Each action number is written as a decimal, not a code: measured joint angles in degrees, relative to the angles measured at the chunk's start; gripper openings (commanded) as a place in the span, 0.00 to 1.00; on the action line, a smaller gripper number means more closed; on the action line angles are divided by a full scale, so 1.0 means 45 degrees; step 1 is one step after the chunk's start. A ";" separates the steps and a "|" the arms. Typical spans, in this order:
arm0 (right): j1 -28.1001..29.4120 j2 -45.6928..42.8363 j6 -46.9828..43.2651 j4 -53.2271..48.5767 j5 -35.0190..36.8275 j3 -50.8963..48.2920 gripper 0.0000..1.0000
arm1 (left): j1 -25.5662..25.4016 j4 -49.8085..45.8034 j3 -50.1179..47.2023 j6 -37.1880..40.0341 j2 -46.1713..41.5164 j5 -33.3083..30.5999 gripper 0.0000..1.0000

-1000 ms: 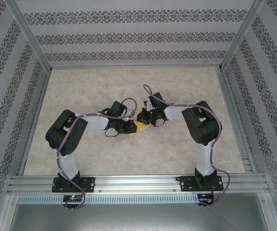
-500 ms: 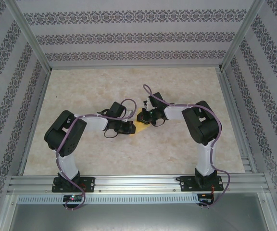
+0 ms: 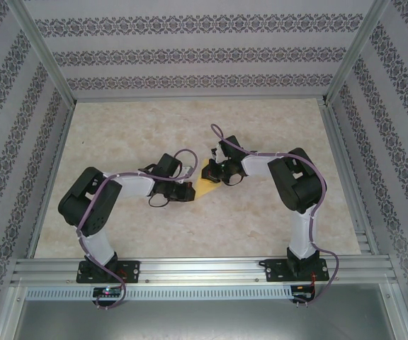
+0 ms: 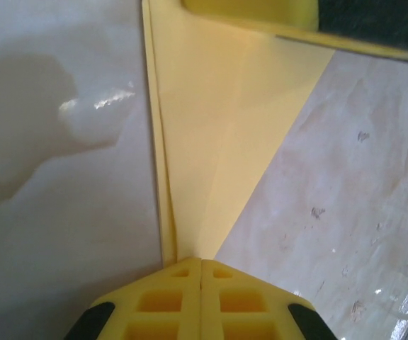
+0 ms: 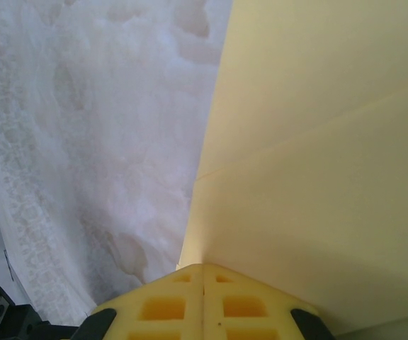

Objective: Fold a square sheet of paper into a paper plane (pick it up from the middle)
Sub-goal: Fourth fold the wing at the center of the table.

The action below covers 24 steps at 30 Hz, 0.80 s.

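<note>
**Folded Yellow Paper Pressed by Both Hands at Mid-Table**

The yellow paper [image 3: 205,185] is seen near the middle of the marbled table [image 3: 119,127], between the two arms, which are bent inward toward each other. It appears as a narrow triangle, its point toward the near edge.

The left hand [image 3: 183,191] is pictured at the paper's left side and the right hand [image 3: 215,172] at its far right side, the two just beside each other.

In the left wrist view, the yellow fingers of the left hand [image 4: 201,263] are pressed together, with their tips pressing on the narrow end of the paper [image 4: 211,142]. A crease is seen running up the sheet, and a yellow finger of the right hand [image 4: 253,13] is met at its far end.

In the right wrist view, the right hand [image 5: 202,268] is likewise pressing on the paper [image 5: 317,142], whose edge is near its closed fingertips. Whether the sheet is touching the table cannot be told.
</note>
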 measured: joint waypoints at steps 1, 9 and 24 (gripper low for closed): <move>0.0000 0.0000 0.0000 0.0000 0.0000 0.0000 0.00 | 0.0000 -0.0034 -0.0102 0.0000 -0.0097 -0.0010 0.04; -0.0005 0.0010 -0.0034 0.0000 -0.0005 0.0000 0.00 | 0.0000 -0.0738 -0.0301 -0.0151 -0.0743 0.0049 0.03; -0.0005 0.0034 -0.0024 0.0005 -0.0063 0.0015 0.00 | 0.0000 0.0457 0.1608 -0.1088 0.1035 0.0238 0.03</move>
